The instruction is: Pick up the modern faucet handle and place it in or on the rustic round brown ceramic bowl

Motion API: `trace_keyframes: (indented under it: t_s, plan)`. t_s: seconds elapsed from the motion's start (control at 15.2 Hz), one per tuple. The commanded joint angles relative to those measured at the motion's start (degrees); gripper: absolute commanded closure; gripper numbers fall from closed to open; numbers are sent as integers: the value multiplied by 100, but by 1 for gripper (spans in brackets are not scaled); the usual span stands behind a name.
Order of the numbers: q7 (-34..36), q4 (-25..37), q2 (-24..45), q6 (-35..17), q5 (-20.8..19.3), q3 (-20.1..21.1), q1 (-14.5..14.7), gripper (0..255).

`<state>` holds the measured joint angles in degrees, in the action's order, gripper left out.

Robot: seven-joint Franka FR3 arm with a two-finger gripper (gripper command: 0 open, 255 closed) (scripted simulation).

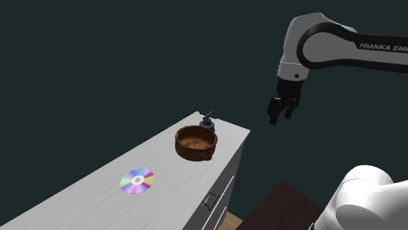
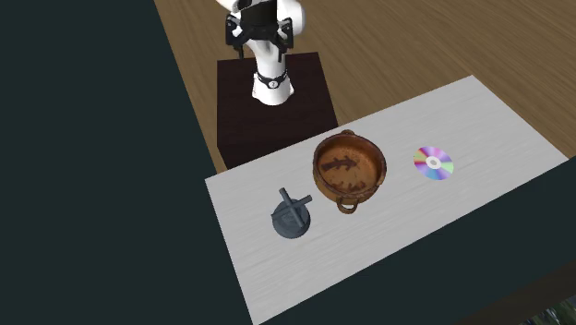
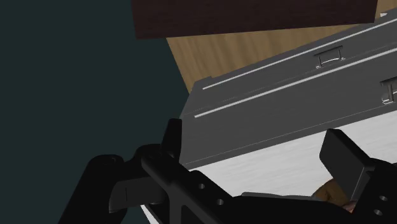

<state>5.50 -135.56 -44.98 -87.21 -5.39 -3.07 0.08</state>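
A long white counter (image 1: 85, 196) with grey drawer fronts (image 3: 286, 83) runs from the lower left of the shoulder view to its centre, against a dark teal wall (image 1: 98, 65). Wooden floor (image 2: 415, 46) and the dark brown stand (image 2: 268, 120) lie in the upper part of the second exterior view. The dark grey faucet handle (image 1: 208, 121) stands upright at the counter's end, in the centre of the shoulder view. The brown bowl (image 1: 195, 142) sits just beside it, with its small lug handle facing the camera. A rainbow-sheened disc (image 1: 138, 181) lies flat, well apart, toward the lower left. The black gripper (image 1: 281, 116) hangs in the air right of centre, beyond the counter's end, its fingers (image 3: 343, 159) spread apart and empty.
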Motion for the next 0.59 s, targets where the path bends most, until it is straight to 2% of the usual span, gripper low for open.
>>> trace_keyframes:
  t_s: [0.0, 0.53]
  plan:
    - [0, 0, 0, 0, 0, 0, 0, 0]
    - [63, 735, 1725, -1003, 61, 61, 129, 0]
